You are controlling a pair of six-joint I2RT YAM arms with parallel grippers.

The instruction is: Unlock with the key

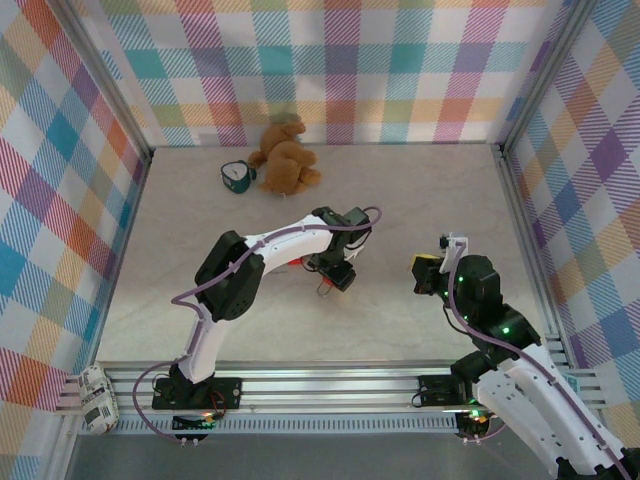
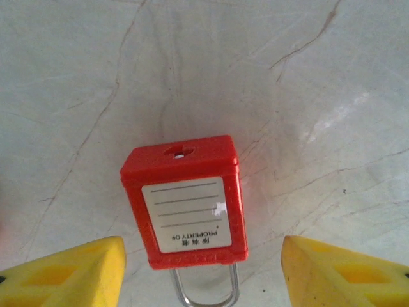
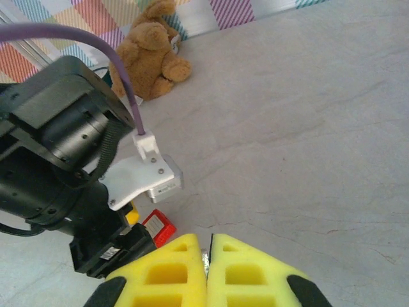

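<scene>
Left gripper (image 2: 201, 249) jaws spread, straddling red padlock (image 2: 185, 201), not touching. Padlock flat on table (image 2: 307, 77), keyhole (image 2: 178, 152) bare. Right gripper (image 3: 209, 242) pressed together on pale sliver, apparently key (image 3: 204, 258), at padlock's 3 o'clock, well apart. Remaining, by my judgement: steady padlock, insert key, turn.

Inside a robotics lab's test cell: my white-and-black left arm (image 1: 250, 265) and right arm (image 1: 505, 355) stand bolted to a slotted silver aluminium rail (image 1: 330, 377) at the edge of a pale marble-patterned tabletop (image 1: 420, 190), boxed in by pastel plaid walls (image 1: 400, 70), a brown plush teddy bear (image 1: 284, 158) for a prop.
</scene>
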